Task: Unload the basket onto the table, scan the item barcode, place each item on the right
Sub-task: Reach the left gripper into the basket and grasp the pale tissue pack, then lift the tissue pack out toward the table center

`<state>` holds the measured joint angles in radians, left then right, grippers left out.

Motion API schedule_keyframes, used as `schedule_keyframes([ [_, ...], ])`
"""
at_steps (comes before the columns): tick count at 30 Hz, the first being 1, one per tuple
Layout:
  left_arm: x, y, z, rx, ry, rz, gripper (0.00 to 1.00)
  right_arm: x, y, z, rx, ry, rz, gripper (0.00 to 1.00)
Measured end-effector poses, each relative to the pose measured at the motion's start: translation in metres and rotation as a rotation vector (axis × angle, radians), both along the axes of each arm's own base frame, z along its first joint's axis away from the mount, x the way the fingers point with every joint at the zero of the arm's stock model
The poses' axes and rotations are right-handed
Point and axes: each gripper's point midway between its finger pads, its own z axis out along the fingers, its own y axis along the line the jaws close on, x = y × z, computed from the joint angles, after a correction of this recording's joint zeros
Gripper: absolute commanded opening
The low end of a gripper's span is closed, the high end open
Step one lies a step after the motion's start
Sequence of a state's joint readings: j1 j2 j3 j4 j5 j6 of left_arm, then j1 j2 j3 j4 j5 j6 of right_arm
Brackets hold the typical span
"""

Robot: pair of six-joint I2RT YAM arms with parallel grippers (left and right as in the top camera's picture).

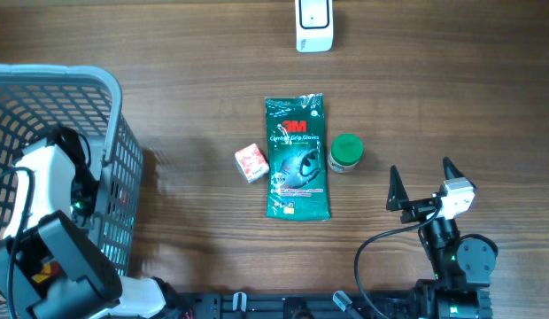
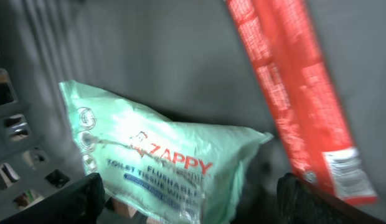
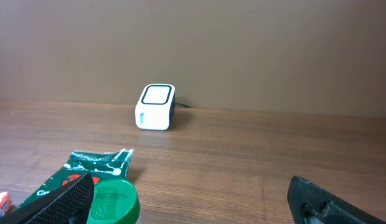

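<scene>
Tabletop: brown wood-grain tabletop (image 1: 168, 89); it carries a basket at its left end, three loose things in the middle and a scanner at the far edge
Scanner: white scanner (image 1: 314, 25) stands alone at the far edge, well apart from everything else; from the right wrist its dark-rimmed window (image 3: 157, 94) shows on top
Basket: grey slatted basket (image 1: 97, 106); the left arm (image 1: 40, 177) reaches down inside it; its walls stand between what lies inside and the rest of the tabletop
Item: pale green wipes pack (image 2: 162, 158), printed ZAPPY, lies inside the basket, slanting down to the right
Left fingers: left fingers (image 2: 87, 196) stand wide apart at the two lower corners of the wrist view; the lower edge of the wipes pack lies between them; whether they touch it I cannot tell, the picture being blurred
Beside the item: long red packet (image 2: 292, 93) leans across the basket's right side, just beside the wipes pack's right corner
Right fingers: right fingers (image 1: 395, 190) spread fully, clamped on nothing, over bare wood at the near right
Middle of tabletop: dark green glove packet (image 1: 297, 159) lies flat, lengthwise toward the scanner; small red-and-white box (image 1: 251, 163) just beside its left edge; green-lidded jar (image 1: 346, 152) just beside its right edge
In the way: nothing between the right fingers and the scanner; the jar and the glove packet lie well to the left of the fingers
</scene>
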<state>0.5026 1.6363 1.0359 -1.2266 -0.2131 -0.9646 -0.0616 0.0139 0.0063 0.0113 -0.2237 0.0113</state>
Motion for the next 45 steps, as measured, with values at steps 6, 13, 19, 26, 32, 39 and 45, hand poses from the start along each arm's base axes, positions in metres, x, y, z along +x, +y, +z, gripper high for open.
schedule_keyframes([
  [6, -0.010, -0.008, -0.016, -0.020, 0.015, 0.012, 0.04, 0.000, 0.000, 0.000, 0.000, 0.000, 0.000, 1.00],
  [13, -0.014, -0.008, -0.012, -0.017, 0.031, 0.006, 0.04, 0.000, 0.000, 0.000, 0.000, 0.000, 0.000, 1.00],
  [19, -0.013, -0.008, 0.018, -0.037, 0.058, 0.010, 0.04, 0.000, 0.000, 0.000, 0.000, 0.000, 0.000, 1.00],
  [26, 0.025, 0.013, 0.114, 0.104, -0.198, 0.009, 0.04, 0.000, 0.000, 0.000, 0.000, 0.000, 0.000, 1.00],
  [32, 0.023, 0.012, 0.148, 0.179, -0.334, 0.009, 0.04, 0.000, 0.000, 0.000, 0.000, 0.000, 0.000, 1.00],
  [39, 0.026, 0.014, 0.180, 0.275, -0.506, 0.007, 0.04, 0.000, 0.000, 0.000, 0.000, 0.000, 0.000, 1.00],
  [45, 0.023, 0.010, 0.243, 0.419, -0.781, -0.021, 0.04, 0.000, 0.000, 0.000, 0.000, 0.000, 0.000, 1.00],
])
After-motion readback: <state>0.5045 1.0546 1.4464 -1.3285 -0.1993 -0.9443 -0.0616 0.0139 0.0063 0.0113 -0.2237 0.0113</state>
